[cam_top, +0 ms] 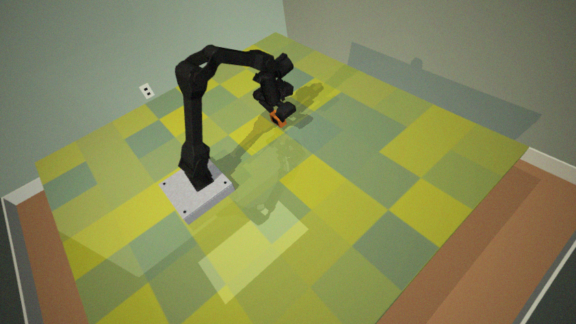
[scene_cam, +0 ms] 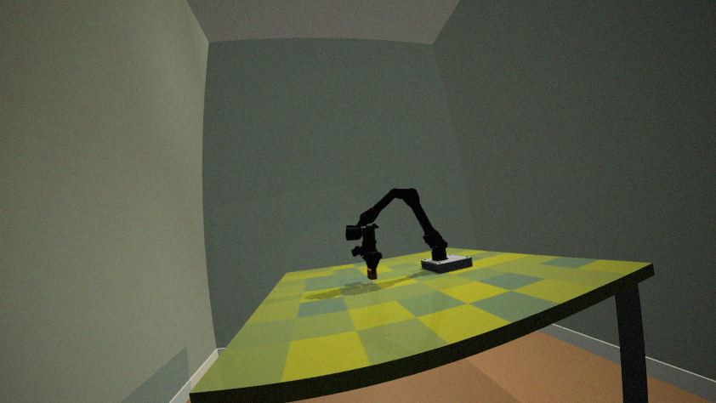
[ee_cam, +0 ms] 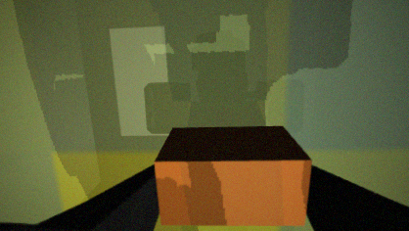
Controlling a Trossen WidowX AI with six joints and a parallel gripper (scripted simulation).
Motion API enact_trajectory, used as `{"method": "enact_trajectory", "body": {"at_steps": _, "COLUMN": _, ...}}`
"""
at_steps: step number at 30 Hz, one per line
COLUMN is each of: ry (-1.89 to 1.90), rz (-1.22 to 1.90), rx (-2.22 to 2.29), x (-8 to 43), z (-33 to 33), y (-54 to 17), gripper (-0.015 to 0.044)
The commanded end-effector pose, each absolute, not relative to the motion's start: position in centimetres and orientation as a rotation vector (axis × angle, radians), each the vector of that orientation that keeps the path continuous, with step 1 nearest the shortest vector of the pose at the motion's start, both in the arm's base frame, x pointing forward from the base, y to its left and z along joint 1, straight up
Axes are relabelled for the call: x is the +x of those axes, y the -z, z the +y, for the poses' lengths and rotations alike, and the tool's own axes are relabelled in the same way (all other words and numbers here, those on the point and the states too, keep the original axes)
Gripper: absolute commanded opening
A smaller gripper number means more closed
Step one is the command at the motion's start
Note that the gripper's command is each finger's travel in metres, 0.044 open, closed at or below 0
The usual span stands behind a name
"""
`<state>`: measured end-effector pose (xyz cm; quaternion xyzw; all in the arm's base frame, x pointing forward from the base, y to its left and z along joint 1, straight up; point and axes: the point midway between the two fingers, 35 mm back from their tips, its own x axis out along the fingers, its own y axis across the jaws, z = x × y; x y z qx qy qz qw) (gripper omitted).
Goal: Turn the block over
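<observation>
The orange block (cam_top: 280,122) (scene_cam: 372,275) (ee_cam: 249,196) is between the two black fingers of my gripper (cam_top: 277,115) (ee_cam: 229,171), which is shut on it. In the wrist view its orange face is toward the camera, and a very dark face is along its upper edge. In the top view a dark face shows on its left side. I cannot tell for sure which side is marked. The block appears to be just above the table (cam_top: 342,201) (scene_cam: 325,350); the gap is too small to tell clearly. Its underside is hidden.
The arm's grey base plate (cam_top: 173,193) (scene_cam: 453,263) is on the table, left of the block in the top view and right of it in the exterior view. The arm's shadow crosses the patchwork tabletop. Walls stand behind the table.
</observation>
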<state>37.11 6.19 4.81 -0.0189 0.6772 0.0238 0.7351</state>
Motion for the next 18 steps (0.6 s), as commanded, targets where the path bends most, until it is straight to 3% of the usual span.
{"method": "enact_trajectory", "body": {"at_steps": 1, "ry": -0.055, "rz": 1.427, "rx": -0.046, "x": 37.14, "z": 6.19, "y": -4.73, "gripper": 0.0}}
{"method": "enact_trajectory", "body": {"at_steps": 18, "ry": -0.058, "rz": 1.173, "rx": -0.041, "x": 37.09, "z": 6.21, "y": -4.02, "gripper": 0.0}}
